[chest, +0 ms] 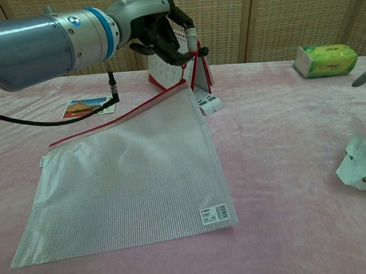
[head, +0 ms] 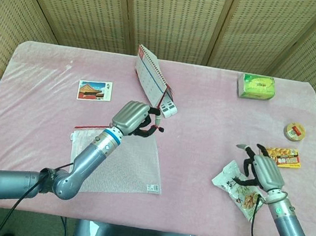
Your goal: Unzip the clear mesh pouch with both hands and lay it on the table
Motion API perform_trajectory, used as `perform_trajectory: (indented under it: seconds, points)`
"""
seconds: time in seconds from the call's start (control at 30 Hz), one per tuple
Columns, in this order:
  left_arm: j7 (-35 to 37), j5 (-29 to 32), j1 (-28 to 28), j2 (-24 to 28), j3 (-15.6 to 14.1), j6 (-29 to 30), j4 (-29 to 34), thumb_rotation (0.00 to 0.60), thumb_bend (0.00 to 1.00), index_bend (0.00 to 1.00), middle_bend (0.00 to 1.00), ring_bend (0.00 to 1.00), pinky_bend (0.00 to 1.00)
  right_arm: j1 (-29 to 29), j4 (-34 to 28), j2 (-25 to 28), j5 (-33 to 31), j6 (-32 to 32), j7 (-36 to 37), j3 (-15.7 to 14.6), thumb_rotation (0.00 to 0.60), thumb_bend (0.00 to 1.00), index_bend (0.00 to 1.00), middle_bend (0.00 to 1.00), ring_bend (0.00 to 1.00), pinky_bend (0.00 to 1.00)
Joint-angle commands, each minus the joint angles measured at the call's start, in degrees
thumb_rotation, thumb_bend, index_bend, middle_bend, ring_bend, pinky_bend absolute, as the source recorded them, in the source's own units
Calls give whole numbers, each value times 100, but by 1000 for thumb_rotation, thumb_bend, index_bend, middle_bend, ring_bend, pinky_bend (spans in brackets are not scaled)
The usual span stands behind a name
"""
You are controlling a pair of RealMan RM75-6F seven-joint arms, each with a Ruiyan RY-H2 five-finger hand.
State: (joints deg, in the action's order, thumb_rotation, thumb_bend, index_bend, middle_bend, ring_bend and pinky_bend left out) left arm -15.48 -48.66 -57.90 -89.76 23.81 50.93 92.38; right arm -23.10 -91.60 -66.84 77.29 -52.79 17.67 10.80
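Head view: the left hand (head: 132, 116) pinches the pull at the pouch's (head: 120, 162) red zipper end, lifting that corner; the right hand (head: 262, 169), fingers spread and empty, hovers over a snack bag (head: 236, 188). The right hand must come across to brace the pouch.

Chest view: the pouch (chest: 129, 170) slopes up from the table (chest: 283, 168), clear mesh, zipper seemingly closed.

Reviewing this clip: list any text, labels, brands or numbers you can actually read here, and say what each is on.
None reads as words.
Mesh pouch: white barcode sticker, print too small.
Desk calendar: date grid, digits blurred.
Snack bag: printing blurred.
Green tissue pack: no legible lettering.
Postcard: caption too small.
Orange packet and round tin: unreadable.
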Motion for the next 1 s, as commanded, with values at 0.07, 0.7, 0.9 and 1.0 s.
perform_trajectory:
  seconds: [0.07, 0.7, 0.9, 1.0]
  points:
    - [546, -574, 169, 188, -35, -31, 93, 600, 640, 850, 1000, 928, 1000, -840, -414, 68, -537, 1264, 1047, 402, 600, 0, 261, 856, 869, 1000]
    - [1017, -1097, 166, 103, -141, 296, 118, 600, 641, 852, 1000, 928, 1000, -2253, -823, -190, -3232, 2612, 1464, 919, 600, 0, 356, 911, 952, 1000]
    - [1233, -1120, 167, 89, -129, 274, 185, 600, 640, 852, 1000, 928, 1000, -2626, -766, -454, -4000, 2083, 1041, 686, 600, 0, 376, 927, 968, 1000]
    - [1229, -1116, 156, 78, -137, 298, 185, 600, 640, 852, 1000, 928, 1000, -2753, -791, -573, -4320, 1797, 852, 642, 600, 0, 415, 931, 968, 1000]
